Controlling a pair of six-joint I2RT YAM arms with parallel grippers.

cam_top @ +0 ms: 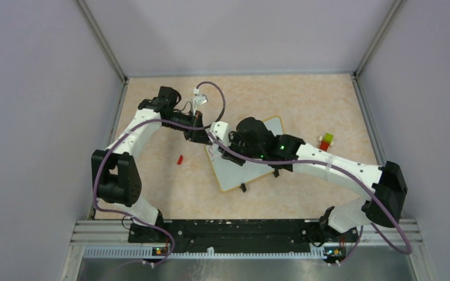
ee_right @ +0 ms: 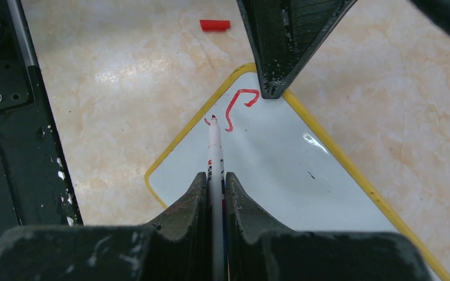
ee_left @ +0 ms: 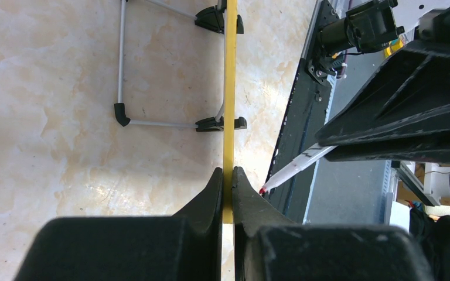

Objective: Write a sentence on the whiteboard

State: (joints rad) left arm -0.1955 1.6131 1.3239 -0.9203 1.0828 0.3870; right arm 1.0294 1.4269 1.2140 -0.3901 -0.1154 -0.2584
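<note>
Slippage is the risk: left jaws pinch the whiteboard rim on the desk, right jaws grip the marker at the barely begun sentence; hard pressing could skew the strokes

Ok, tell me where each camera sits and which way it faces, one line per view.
Top external: overhead behind the arms, looking down at the slanted white yellow-rimmed whiteboard; left arm and right arm show.
Left wrist: low over the table, sighting along the board's edge; left gripper shut on its rim.
Right wrist: tilted down over the board; right gripper shut on a white red-tipped marker.
Shared: both wrist views show the marker and the opposite gripper.
</note>
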